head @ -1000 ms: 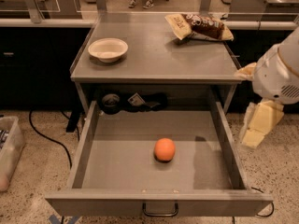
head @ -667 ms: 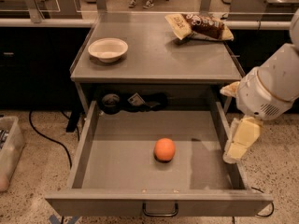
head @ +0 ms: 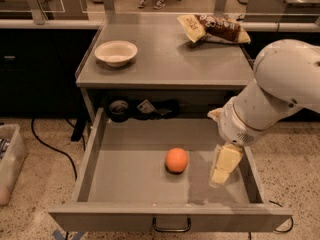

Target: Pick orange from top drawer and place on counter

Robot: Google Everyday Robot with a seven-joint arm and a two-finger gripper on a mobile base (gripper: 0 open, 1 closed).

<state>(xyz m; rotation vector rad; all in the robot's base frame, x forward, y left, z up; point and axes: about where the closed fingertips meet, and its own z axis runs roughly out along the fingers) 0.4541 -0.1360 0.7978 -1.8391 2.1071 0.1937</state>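
Note:
The orange [head: 176,160] lies on the floor of the open top drawer [head: 130,174], a little right of its middle. The drawer is pulled fully out below the counter [head: 165,59], with its dark wire handle [head: 171,227] at the front. My gripper [head: 224,166] points down over the right side of the drawer, just right of the orange and apart from it. It holds nothing. My white arm [head: 280,89] reaches in from the right, across the counter's front right corner.
A white bowl [head: 116,52] stands on the counter's left side and a chip bag [head: 212,29] lies at its back right. Dark items [head: 140,109] sit in the shelf behind the drawer. A clear bin [head: 10,159] and cables lie on the floor at left.
My arm has swung left and down from outside the drawer's right wall, and the gripper now hangs inside the drawer near the orange. The orange has not moved.

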